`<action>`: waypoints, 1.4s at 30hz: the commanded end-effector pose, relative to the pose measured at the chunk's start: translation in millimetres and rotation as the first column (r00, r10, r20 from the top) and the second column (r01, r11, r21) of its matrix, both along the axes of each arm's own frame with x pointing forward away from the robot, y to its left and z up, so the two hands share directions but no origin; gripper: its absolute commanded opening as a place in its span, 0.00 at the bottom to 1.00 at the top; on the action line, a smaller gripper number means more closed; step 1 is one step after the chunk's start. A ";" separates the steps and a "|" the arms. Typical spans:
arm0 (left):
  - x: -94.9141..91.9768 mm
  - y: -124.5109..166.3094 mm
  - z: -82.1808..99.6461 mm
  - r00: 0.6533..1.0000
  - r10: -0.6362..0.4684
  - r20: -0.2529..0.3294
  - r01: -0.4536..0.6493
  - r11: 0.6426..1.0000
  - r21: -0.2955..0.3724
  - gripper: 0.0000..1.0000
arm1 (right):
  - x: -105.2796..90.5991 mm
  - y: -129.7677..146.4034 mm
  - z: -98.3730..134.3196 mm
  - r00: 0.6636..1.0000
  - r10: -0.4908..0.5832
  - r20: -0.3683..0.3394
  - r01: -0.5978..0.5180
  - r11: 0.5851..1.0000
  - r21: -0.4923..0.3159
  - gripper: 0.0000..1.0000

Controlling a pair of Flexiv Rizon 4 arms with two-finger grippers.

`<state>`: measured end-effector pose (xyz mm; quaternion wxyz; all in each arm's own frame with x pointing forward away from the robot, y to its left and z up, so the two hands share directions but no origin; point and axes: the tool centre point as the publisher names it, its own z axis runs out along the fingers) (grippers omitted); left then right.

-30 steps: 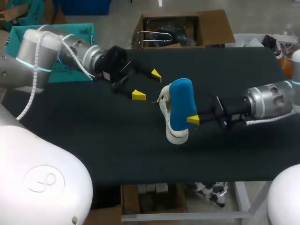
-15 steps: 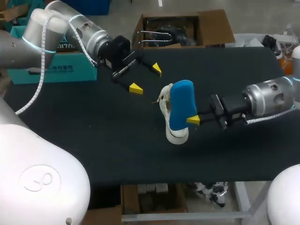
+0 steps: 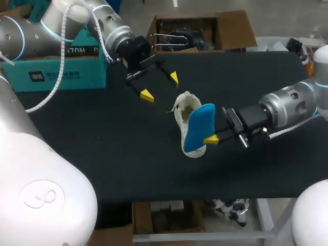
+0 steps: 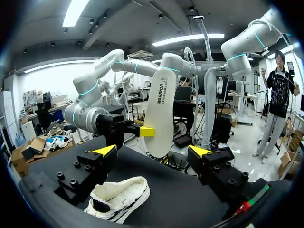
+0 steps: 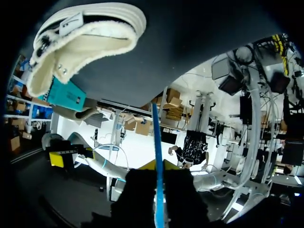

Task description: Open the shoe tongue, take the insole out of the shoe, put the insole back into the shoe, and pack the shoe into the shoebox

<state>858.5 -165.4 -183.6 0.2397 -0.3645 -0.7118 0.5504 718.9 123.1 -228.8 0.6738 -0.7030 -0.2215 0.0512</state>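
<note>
Blue insole [image 3: 199, 127] is clamped by its edge between the right gripper's [image 3: 209, 136] fingers, tilted just above the white shoe [image 3: 183, 106], which lies on the black table [image 3: 102, 154]. Left gripper [image 3: 160, 86] hangs near the shoe's far side, fingers spread wide, holding nothing.

We take this for a robotics lab. Our left arm [image 3: 61, 23] and right arm [image 3: 287, 107], each trailing white cabling, hang over a black-topped work table [image 3: 102, 154].
</note>
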 end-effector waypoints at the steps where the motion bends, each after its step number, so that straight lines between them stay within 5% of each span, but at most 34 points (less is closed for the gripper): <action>1: 6.7 0.4 -10.1 0.983 -0.180 -0.035 0.181 0.983 0.032 1.00 | 4.3 -0.2 0.0 0.999 0.051 0.011 -0.051 0.999 0.017 0.00; 42: 3.5 1.8 -13.8 0.978 -0.208 -0.030 0.210 0.976 0.052 1.00 | 1.4 -4.7 3.9 0.995 0.095 -0.008 -0.094 0.995 0.027 0.00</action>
